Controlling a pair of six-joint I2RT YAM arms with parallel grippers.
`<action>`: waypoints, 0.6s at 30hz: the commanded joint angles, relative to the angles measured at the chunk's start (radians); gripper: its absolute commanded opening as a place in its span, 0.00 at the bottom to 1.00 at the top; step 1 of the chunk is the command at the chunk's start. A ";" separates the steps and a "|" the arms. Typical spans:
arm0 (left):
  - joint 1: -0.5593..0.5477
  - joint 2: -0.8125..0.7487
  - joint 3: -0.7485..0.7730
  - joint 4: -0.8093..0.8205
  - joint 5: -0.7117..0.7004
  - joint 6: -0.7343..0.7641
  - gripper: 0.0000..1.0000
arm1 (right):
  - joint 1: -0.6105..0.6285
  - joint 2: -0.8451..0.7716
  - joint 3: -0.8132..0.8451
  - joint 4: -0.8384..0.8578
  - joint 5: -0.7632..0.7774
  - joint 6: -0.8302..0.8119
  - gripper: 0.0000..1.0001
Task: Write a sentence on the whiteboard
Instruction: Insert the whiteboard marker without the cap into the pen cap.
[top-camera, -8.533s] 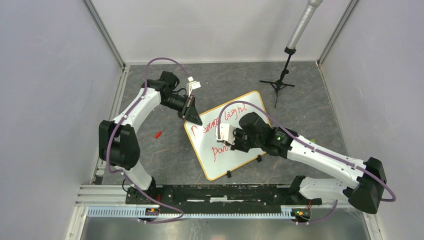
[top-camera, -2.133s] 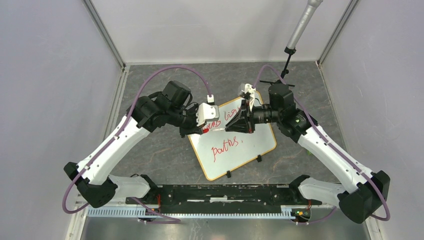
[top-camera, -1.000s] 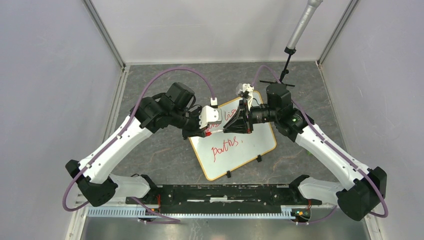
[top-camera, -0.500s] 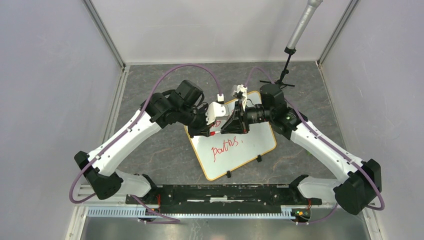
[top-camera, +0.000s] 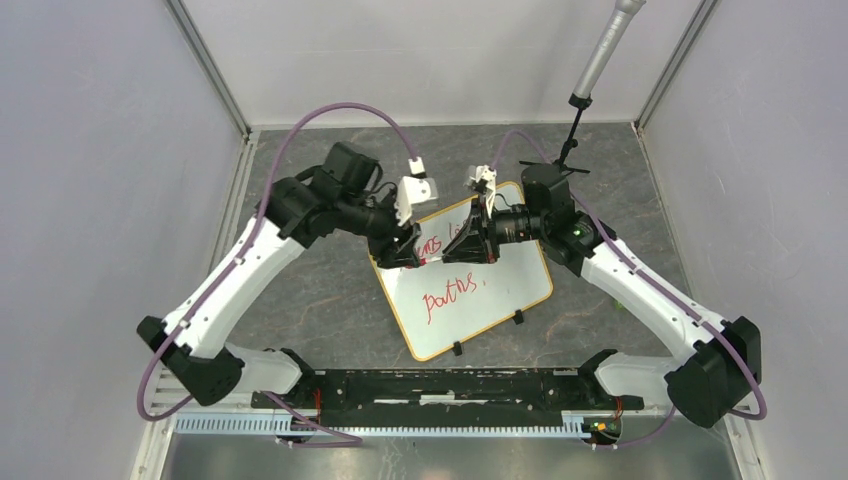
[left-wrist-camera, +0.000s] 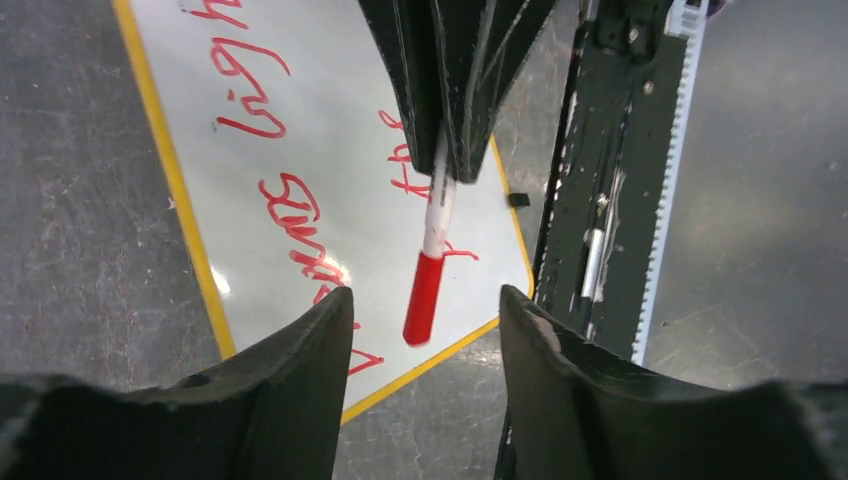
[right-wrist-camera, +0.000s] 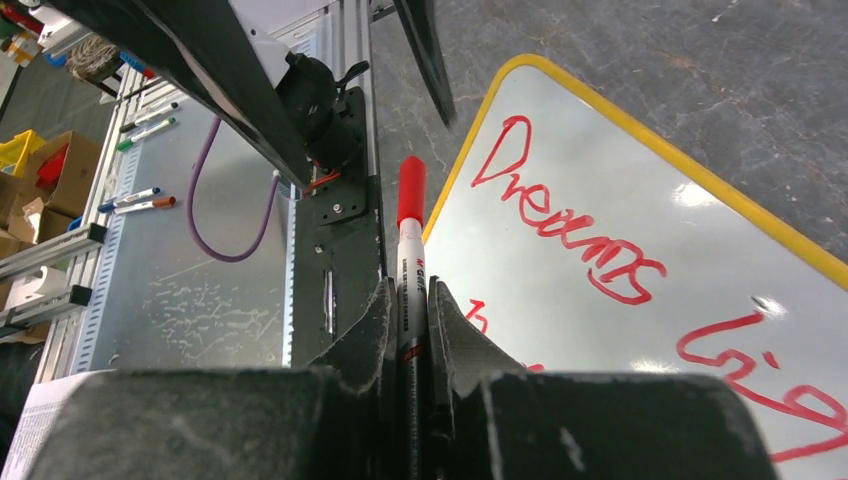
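The whiteboard (top-camera: 497, 300) lies tilted on the grey floor, yellow-rimmed, with two black clips on its near edge. The sentence (top-camera: 450, 293) is on it in red; "Dreams" (right-wrist-camera: 565, 220) and "light" (left-wrist-camera: 245, 95) read clearly in the wrist views. My right gripper (top-camera: 468, 245) (right-wrist-camera: 410, 290) is shut on a white marker (right-wrist-camera: 411, 265) whose red cap (left-wrist-camera: 423, 298) points at the left gripper. My left gripper (top-camera: 410, 252) (left-wrist-camera: 425, 296) is open, its fingers (left-wrist-camera: 290, 390) standing apart on either side of the cap's tip without touching it. Both grippers hover above the board's far left part.
A black tripod (top-camera: 560, 165) with a grey pole (top-camera: 603, 50) stands at the back right. The black base rail (top-camera: 440, 385) runs along the near edge. White walls close in three sides. Spare markers (right-wrist-camera: 150, 115) lie on the metal surface beyond the rail.
My left gripper has opened off the marker's capped end. The right gripper still holds the marker in nearly the same place.
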 joint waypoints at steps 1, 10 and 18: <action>0.079 -0.102 0.013 0.030 0.143 -0.005 0.65 | -0.020 -0.035 0.049 0.047 -0.037 -0.007 0.00; 0.224 -0.156 -0.165 0.014 0.221 0.057 0.73 | -0.020 -0.053 0.004 0.072 -0.035 -0.003 0.00; 0.233 -0.176 -0.263 0.079 0.265 0.126 0.79 | -0.020 -0.054 0.018 0.081 -0.057 0.014 0.00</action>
